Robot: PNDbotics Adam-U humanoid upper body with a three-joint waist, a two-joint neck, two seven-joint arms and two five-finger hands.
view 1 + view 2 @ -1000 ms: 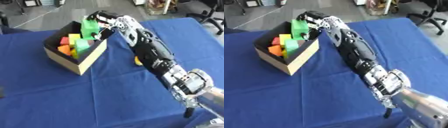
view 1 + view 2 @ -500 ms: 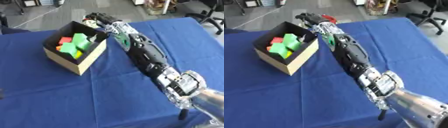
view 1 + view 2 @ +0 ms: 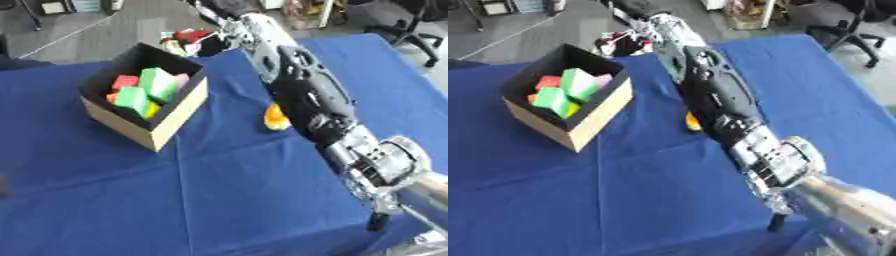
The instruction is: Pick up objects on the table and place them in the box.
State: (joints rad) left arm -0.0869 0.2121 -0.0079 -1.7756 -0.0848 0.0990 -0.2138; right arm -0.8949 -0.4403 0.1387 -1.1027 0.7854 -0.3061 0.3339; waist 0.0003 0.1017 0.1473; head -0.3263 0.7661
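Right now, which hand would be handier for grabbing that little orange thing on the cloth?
Probably the right: its arm already stretches over the table right beside the orange object. The left hand shows in neither view.

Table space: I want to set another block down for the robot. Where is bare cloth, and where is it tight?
The blue table is bare across the whole near side in front of the box, and along its left edge. It is crowded right of the box, where the right arm stretches over a small orange-yellow object.
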